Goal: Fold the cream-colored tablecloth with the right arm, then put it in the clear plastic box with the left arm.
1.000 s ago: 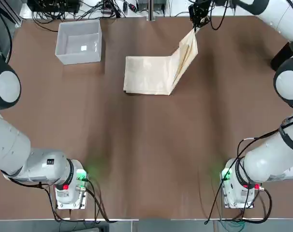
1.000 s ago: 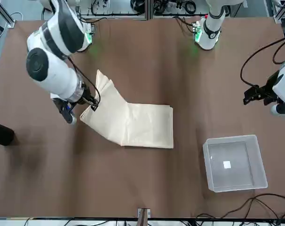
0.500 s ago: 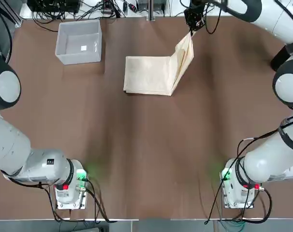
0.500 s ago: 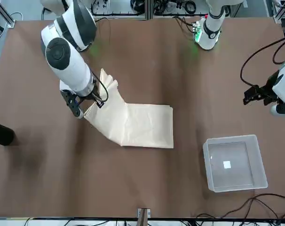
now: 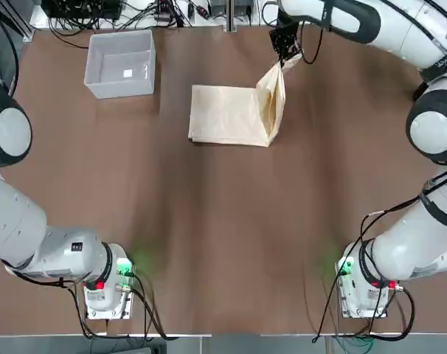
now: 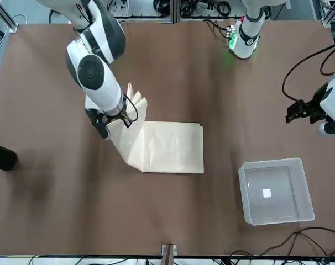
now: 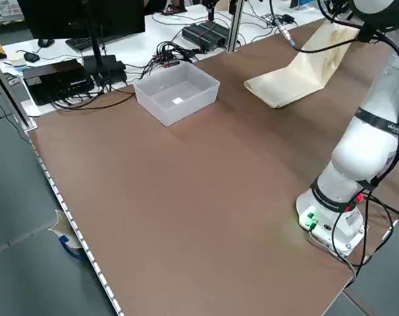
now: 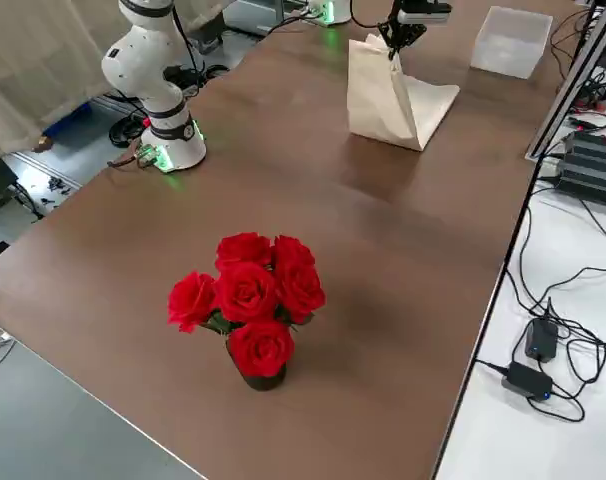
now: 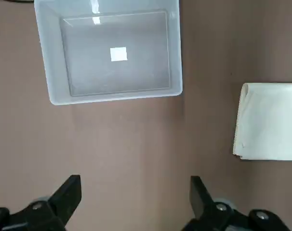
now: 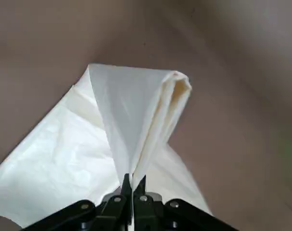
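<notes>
Two fingers of the right gripper point(image 5: 285, 55) pinch the tablecloth point(image 5: 234, 114) edge, now carried further left over its flat half than a second ago. Far left sits the box point(image 5: 121, 63); the left gripper point(image 9: 134, 202) hangs open nearby.

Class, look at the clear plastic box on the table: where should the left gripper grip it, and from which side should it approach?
Grip one thin side wall of the clear plastic box, probably from straight above, one finger inside and one outside. It stands upright and open-topped, holding only a small label, and looks too wide to span. The open left gripper hangs nearby.
</notes>
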Motion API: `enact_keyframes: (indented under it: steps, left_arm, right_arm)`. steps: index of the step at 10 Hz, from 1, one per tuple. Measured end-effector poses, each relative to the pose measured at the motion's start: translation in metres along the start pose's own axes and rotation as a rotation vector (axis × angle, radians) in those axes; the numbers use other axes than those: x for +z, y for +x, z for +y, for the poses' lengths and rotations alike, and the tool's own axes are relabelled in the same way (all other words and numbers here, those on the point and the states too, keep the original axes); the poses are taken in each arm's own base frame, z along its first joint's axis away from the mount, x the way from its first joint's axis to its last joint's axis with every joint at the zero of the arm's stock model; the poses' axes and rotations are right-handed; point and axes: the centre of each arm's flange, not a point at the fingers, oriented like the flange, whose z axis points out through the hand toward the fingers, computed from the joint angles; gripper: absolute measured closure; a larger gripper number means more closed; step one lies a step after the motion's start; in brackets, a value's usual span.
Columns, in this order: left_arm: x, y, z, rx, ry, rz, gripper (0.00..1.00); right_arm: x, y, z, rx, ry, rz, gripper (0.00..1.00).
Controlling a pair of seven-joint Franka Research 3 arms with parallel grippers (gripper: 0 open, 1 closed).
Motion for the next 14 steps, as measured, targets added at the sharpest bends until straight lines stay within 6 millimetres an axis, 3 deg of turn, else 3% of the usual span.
enact_keyframes:
  steps: [4,7,14]
  left_arm:
    - [0.001,0.000,0.000,0.000,0.000,-0.002,0.00]
    - [0.001,0.000,0.000,0.000,0.000,-0.002,0.00]
    - [0.001,0.001,-0.001,-0.003,0.000,-0.002,0.00]
  right_arm:
    - [0.017,-0.040,-0.015,-0.047,-0.013,0.011,0.97]
    - [0.031,-0.051,-0.030,-0.053,-0.016,0.011,0.97]
    - [-0.009,-0.029,-0.046,0.072,0.102,0.001,0.97]
